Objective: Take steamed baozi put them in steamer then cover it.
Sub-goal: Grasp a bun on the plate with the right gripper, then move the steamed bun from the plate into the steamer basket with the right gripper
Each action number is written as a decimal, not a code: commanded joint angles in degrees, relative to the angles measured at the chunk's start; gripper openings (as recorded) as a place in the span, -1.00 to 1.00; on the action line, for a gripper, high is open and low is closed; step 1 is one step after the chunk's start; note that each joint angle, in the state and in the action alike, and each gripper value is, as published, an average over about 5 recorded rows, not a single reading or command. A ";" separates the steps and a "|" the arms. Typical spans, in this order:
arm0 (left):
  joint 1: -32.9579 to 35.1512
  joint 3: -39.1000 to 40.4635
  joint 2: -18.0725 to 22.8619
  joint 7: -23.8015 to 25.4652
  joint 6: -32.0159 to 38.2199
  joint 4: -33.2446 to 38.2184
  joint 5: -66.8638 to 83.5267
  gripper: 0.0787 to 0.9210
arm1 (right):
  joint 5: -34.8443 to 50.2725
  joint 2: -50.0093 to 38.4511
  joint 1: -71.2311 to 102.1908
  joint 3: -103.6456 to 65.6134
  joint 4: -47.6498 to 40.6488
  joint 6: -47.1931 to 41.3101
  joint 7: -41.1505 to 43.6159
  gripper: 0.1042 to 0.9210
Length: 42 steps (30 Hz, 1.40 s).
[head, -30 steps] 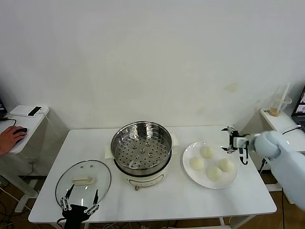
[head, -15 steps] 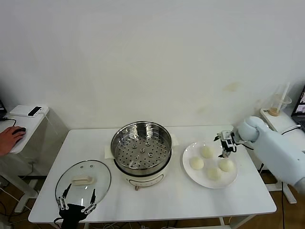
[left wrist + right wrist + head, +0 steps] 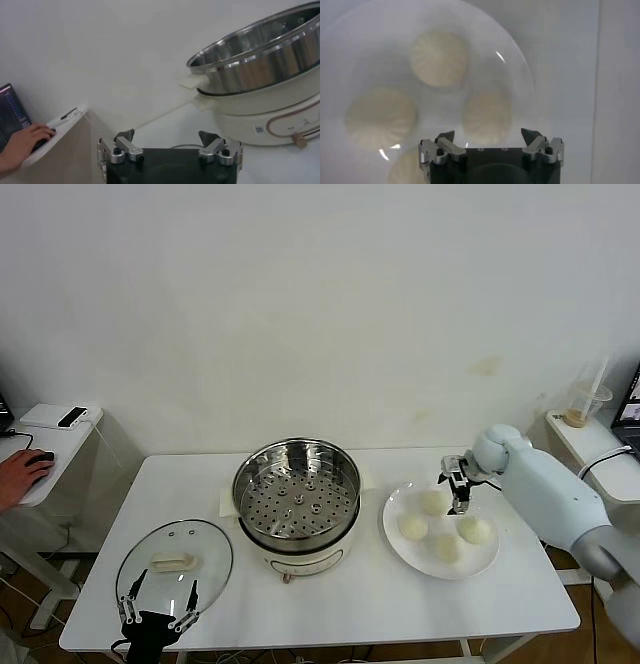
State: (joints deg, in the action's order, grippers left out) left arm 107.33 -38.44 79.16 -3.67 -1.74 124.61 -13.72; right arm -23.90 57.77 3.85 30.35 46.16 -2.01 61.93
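Four cream-white baozi lie on a white plate [image 3: 396,504] at the right: one at the back [image 3: 434,502], one on the left [image 3: 413,526], one on the right [image 3: 474,529], one in front [image 3: 447,548]. My right gripper [image 3: 457,484] is open and empty, above the plate's far edge. In the right wrist view it [image 3: 487,134] hangs over a baozi [image 3: 487,117]. The steel steamer [image 3: 297,499] stands mid-table, its perforated tray bare. The glass cover [image 3: 175,562] lies flat at the front left. My left gripper [image 3: 158,612] is open at the table's front edge beside the cover.
A person's hand [image 3: 22,472] rests on a mouse on the side table at the left, next to a phone [image 3: 72,416]. A plastic cup [image 3: 585,404] stands on a side table at the right. The left wrist view shows the steamer [image 3: 260,55] from the side.
My right gripper has moved left, from beyond the plate's right edge to above its far part. The left gripper has moved slightly left.
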 commanded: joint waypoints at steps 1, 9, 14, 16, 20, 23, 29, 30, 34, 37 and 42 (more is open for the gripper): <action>-0.03 -0.03 0.06 0.03 0.05 -0.13 -0.12 0.77 | -1.02 2.51 -0.69 0.92 -3.16 0.03 0.04 0.69; 0.17 -0.20 0.01 0.00 0.10 0.14 -0.12 0.77 | -1.42 2.95 -0.26 0.72 -3.53 -0.51 -0.67 0.36; 0.22 -0.22 0.07 -0.05 0.11 0.27 -0.14 0.77 | -1.44 2.61 -0.51 0.76 -3.31 -0.36 -0.71 0.24; 0.28 -0.28 0.07 -0.06 0.12 0.31 -0.12 0.77 | -1.14 2.16 -0.81 0.83 -2.70 -0.17 -0.29 0.23; 0.38 -0.53 -0.11 -0.09 0.11 0.33 -0.03 0.77 | 0.89 -0.04 -2.38 1.48 0.08 0.01 1.46 0.22; 0.35 -0.59 -0.22 -0.18 0.10 0.33 0.13 0.77 | 4.32 -2.80 -4.64 2.70 3.66 -0.28 2.74 0.22; 0.38 -0.10 -0.28 -0.29 -0.01 0.39 1.02 0.77 | 12.68 -8.36 -12.65 7.63 12.70 -1.53 3.86 0.22; 0.35 -0.06 -0.34 -0.29 -0.04 0.40 1.30 0.77 | 14.14 -8.90 -14.16 8.71 13.95 -1.83 3.94 0.22; 0.05 0.18 -0.51 -0.30 -0.19 0.38 2.45 0.77 | 19.92 -9.58 -20.76 12.55 17.74 -3.07 3.85 0.23; -0.05 0.40 -0.58 -0.24 -0.27 0.24 3.34 0.77 | 23.48 -8.95 -24.92 14.73 20.13 -3.60 3.45 0.23; 0.24 0.43 -0.57 -0.16 -0.16 -0.23 3.95 0.77 | 29.68 -7.25 -30.37 18.91 23.58 -3.05 2.53 0.24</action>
State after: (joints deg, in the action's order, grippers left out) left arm 107.31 -38.02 78.59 -3.89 -2.00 124.70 -11.02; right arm -3.58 51.45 -17.35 43.69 63.32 -4.63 64.46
